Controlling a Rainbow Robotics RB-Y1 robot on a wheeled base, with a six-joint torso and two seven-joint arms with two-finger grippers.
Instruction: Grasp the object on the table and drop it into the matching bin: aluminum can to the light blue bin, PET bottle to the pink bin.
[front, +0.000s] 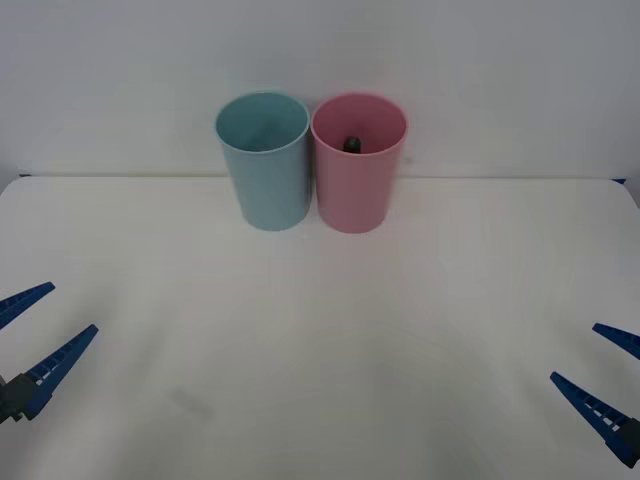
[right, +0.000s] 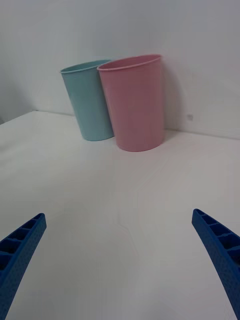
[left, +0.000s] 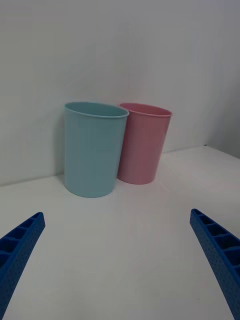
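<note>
The pink bin (front: 358, 170) stands at the back of the white table (front: 320, 340), touching the light blue bin (front: 265, 165) on its left. Inside the pink bin a small dark rounded top, the PET bottle's cap (front: 352, 144), shows just over the rim; the rest of the bottle is hidden. My left gripper (front: 30, 335) is open at the front left edge of the table, far from the bins. My right gripper (front: 605, 375) is open at the front right edge. Both wrist views show the pink bin (right: 134, 102) (left: 144, 145) and the light blue bin (right: 89, 100) (left: 92, 150) from the side.
A plain white wall rises right behind the bins. The white tabletop stretches bare between the two grippers and the bins.
</note>
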